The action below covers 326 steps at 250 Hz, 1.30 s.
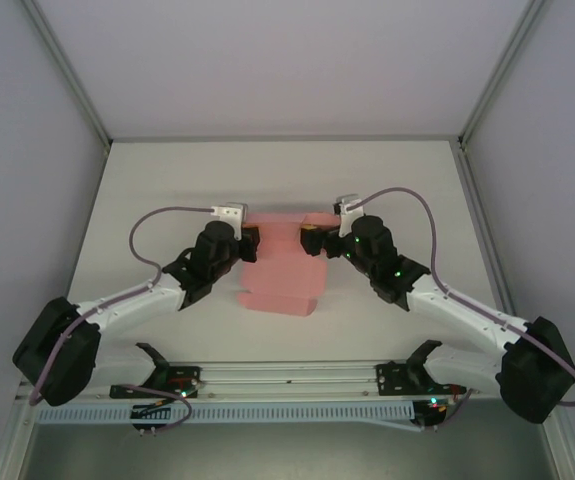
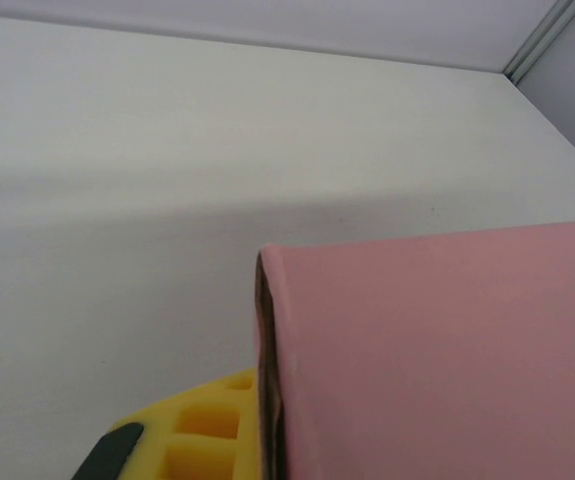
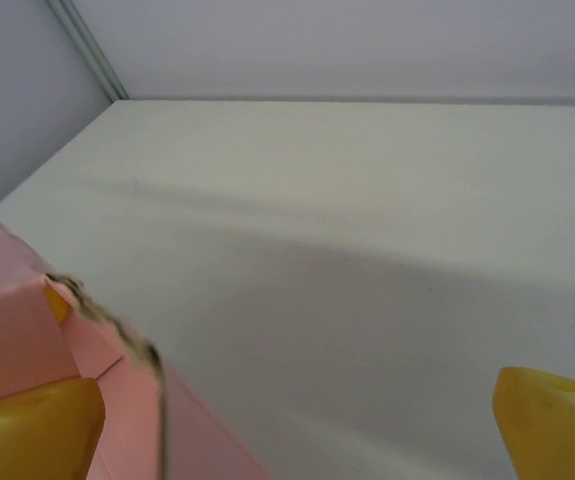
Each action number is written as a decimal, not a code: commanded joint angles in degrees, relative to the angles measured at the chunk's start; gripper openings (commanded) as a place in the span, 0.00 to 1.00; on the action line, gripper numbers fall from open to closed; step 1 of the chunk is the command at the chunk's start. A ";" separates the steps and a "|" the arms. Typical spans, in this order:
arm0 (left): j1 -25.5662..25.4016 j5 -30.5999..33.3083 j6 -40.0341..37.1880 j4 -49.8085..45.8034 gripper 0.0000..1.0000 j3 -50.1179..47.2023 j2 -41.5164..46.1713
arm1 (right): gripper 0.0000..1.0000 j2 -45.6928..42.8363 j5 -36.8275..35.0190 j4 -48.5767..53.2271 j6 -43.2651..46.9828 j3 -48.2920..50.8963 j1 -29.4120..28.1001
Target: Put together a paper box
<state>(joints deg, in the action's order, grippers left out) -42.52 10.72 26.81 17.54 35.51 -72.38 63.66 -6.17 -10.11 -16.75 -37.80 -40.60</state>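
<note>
The pale worktop [image 1: 167, 200] takes up most of the overhead view, boxed in by grey walls [image 1: 27, 120] on three sides, with a metal rail [image 1: 287, 372] running across the bottom of the frame where the two arms are bolted. The left arm [image 1: 127, 305] reaches up from the lower left and the right arm [image 1: 457, 305] from the lower right, both bending inward so their black wrists nearly face each other at the centre of the frame. Between them lies the paper box [image 1: 279, 285], pink and partly folded. Its lower part rests flat on the worktop just below the wrists and its upper part stretches across the gap between them. The left jaws are at the box's left edge and the right jaws at its upper right edge. In the left wrist view a broad pink panel covers the lower right of the frame. Its raw edge stands just beside one yellow finger pad [image 2: 202, 425] at the bottom. The other finger is hidden behind the card, but the left jaws are clenched on it. In the right wrist view the right jaws stand wide apart. One yellow pad [image 3: 32, 420] in the lower left corner sits against a folded pink corner with a frayed edge, and the other pad [image 3: 557, 420] is far off in the lower right over bare worktop. A thin purple-grey cable [image 1: 147, 225] loops above each forearm.
</note>
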 commanded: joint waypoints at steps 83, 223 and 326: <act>-0.81 7.42 6.53 -3.89 0.00 -0.33 4.63 | 1.00 -15.97 -8.49 20.39 -11.38 4.65 -0.06; -0.59 5.75 4.83 -5.40 0.00 0.09 6.11 | 1.00 -9.18 -14.46 16.56 -10.80 5.64 0.62; -0.58 5.33 4.48 -5.30 0.00 -0.51 5.68 | 1.00 2.63 -15.45 14.68 0.00 -6.01 -0.45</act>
<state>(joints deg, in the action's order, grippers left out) -43.11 16.36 32.29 12.12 35.48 -67.46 64.86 -20.21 5.82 -20.78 -40.62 -40.27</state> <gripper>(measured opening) 0.086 0.997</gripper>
